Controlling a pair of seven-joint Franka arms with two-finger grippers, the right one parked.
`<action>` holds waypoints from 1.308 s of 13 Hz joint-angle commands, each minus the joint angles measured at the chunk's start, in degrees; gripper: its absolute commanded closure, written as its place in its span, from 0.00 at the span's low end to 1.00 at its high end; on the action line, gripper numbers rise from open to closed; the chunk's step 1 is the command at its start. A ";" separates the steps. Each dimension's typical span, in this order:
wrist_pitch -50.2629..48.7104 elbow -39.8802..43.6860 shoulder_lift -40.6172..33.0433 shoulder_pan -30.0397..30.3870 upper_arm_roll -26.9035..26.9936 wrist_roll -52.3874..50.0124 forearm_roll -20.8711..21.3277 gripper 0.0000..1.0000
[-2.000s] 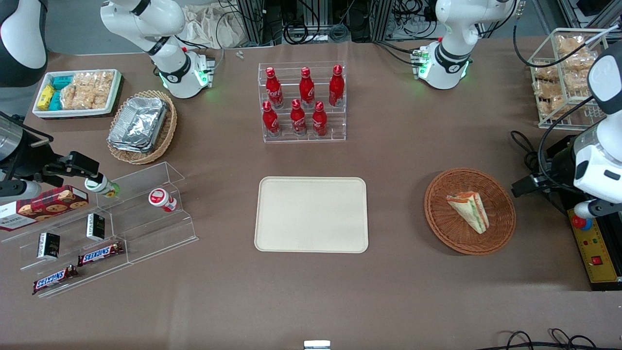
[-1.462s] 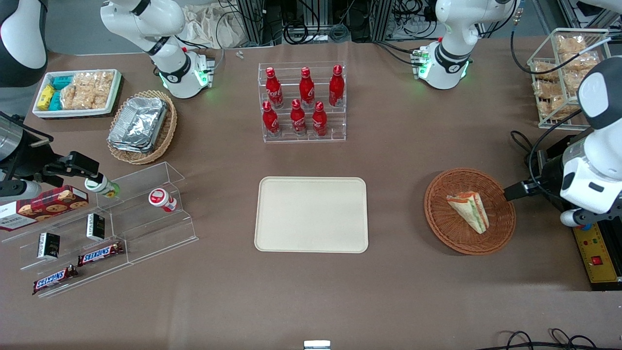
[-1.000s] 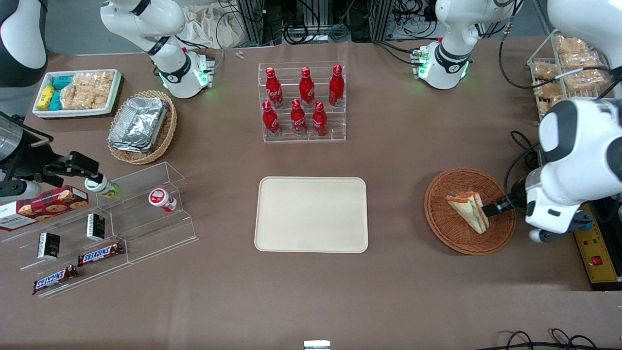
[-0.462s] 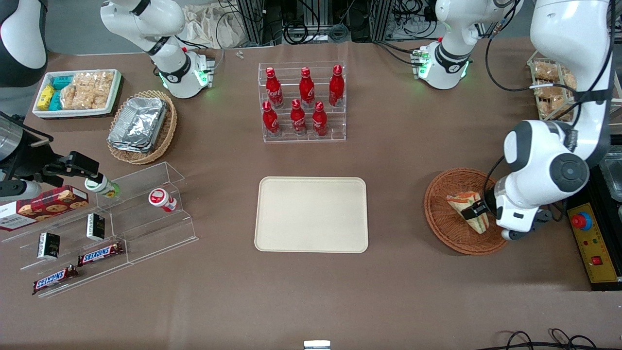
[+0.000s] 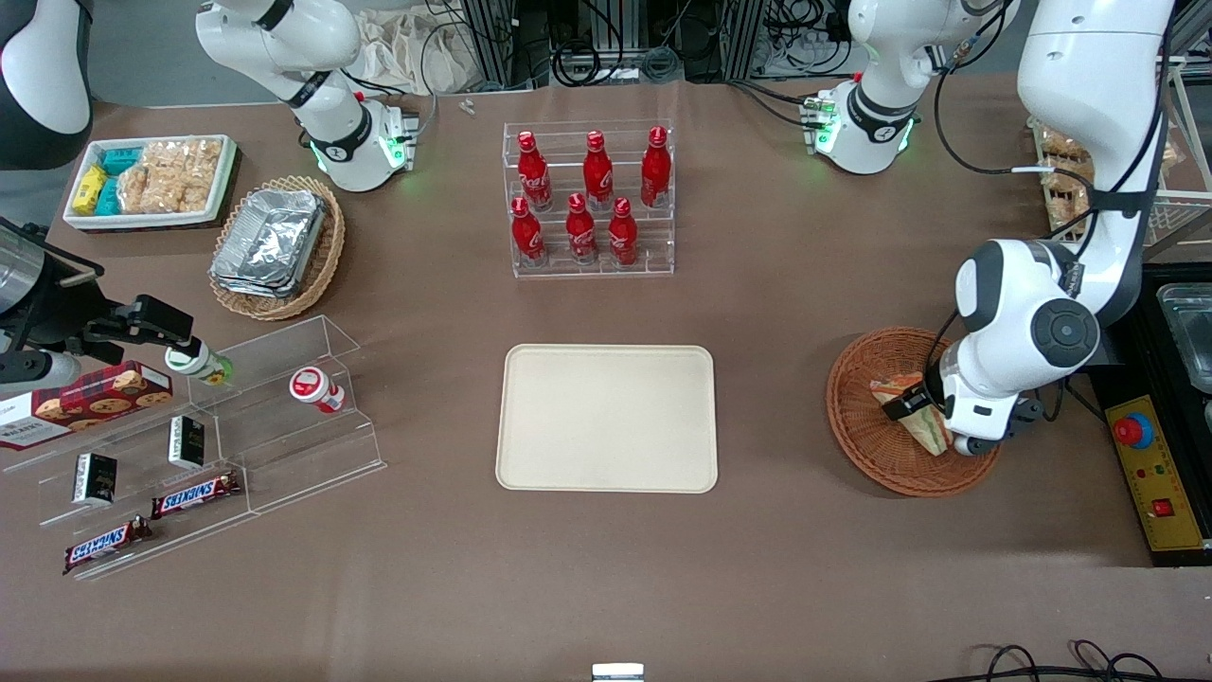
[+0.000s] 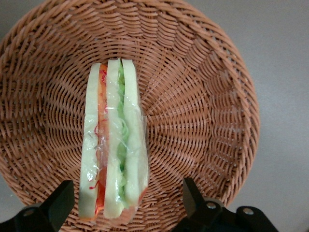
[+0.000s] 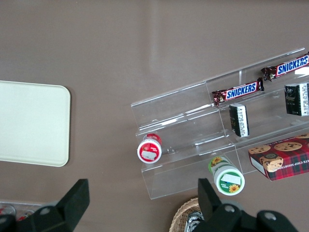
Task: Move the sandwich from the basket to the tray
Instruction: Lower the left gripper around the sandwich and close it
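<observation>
The sandwich [image 6: 113, 145], a wrapped white-bread wedge with orange-red and green filling, lies in the round reddish-brown basket [image 6: 207, 111]. My left gripper [image 6: 126, 203] hangs open just above it, one dark finger [image 6: 60, 203] on each long side of the wedge, touching nothing. In the front view the gripper [image 5: 914, 412] and its white wrist cover the middle of the sandwich [image 5: 933, 434], inside the basket [image 5: 852, 440] at the working arm's end of the table. The cream tray [image 5: 606, 417] lies bare at the table's middle.
A clear rack of red bottles [image 5: 589, 199] stands farther from the front camera than the tray. A control box with a red button [image 5: 1146, 455] sits beside the basket. Clear snack shelves [image 5: 208, 436] and a tan foil-tray basket [image 5: 276, 244] lie toward the parked arm's end.
The left arm came down over the basket, and its gripper now sits above the sandwich. Sandwich, basket and tray have not moved.
</observation>
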 commanded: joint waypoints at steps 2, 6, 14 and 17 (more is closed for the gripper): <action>3.21 -0.50 1.21 0.03 0.24 -1.53 1.15 0.02; 7.08 0.55 2.79 0.12 0.32 -1.79 1.15 0.51; -3.50 7.04 0.16 0.03 0.15 -3.29 1.15 1.00; -17.57 16.34 -1.86 -0.31 -0.20 -2.50 1.15 1.00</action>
